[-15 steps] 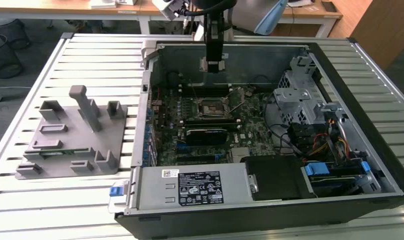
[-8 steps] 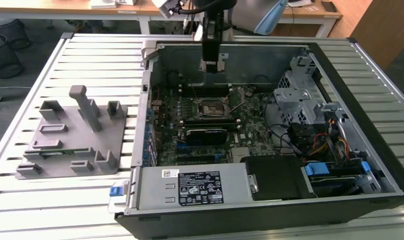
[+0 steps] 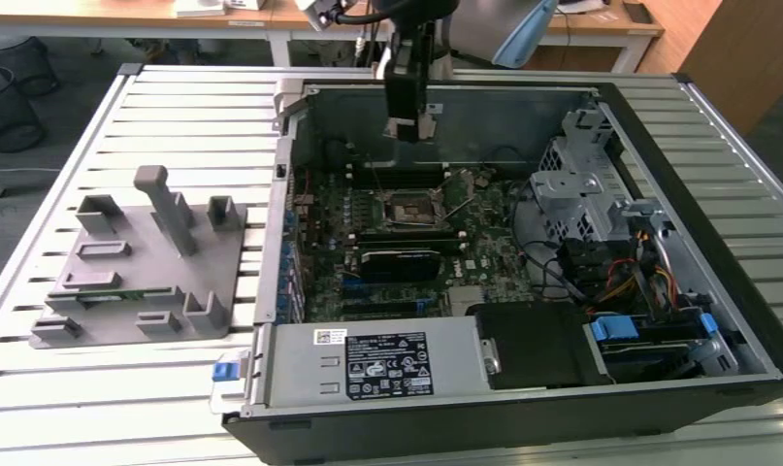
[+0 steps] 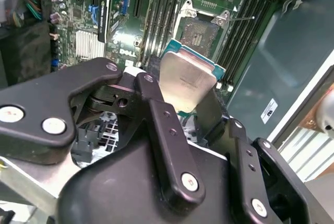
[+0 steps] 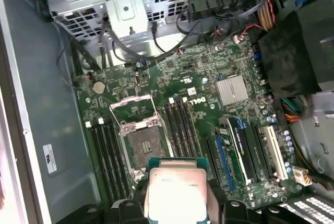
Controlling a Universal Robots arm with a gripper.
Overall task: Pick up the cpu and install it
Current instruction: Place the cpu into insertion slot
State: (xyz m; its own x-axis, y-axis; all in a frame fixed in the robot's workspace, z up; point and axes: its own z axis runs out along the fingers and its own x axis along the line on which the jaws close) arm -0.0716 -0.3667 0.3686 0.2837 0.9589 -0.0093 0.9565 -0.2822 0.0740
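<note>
While above slatted table (image 3: pixel 171 116), cpu (image 5: pixel 175 195) in claw (image 3: pixel 410 127); wooden desks (image 3: pixel 119 14) behind.

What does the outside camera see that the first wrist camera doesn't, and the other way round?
Exterior view's own: the whole computer case on the slatted table, the grey fixture plate at that view's left, the power supply, and the end effector hanging above the motherboard.
First wrist view's own: a close look at the cpu gripped by the end effector, silvery top facing the camera, plus the coin battery.
Shared: the green motherboard, its open, empty CPU socket, and the metal drive cage.
</note>
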